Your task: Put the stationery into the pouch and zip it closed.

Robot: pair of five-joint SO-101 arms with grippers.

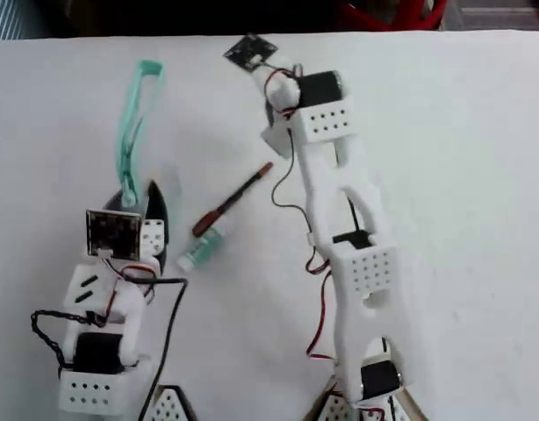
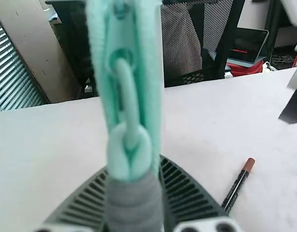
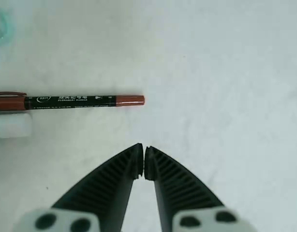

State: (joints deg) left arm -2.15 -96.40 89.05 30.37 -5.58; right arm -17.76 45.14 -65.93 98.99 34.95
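On the table [image 1: 471, 175], the left gripper [image 1: 149, 203] sits at the near left and clasps the near end of the pouch [image 1: 133, 123], which stretches from it toward the far edge. To the right of the pouch, between the two arms, the marker [image 1: 233, 200] lies on a diagonal. Its far end is close in front of the right gripper [image 1: 274, 136] but apart from it, and its near end is just beside a small tube [image 1: 202, 249], which lies right of the left gripper.
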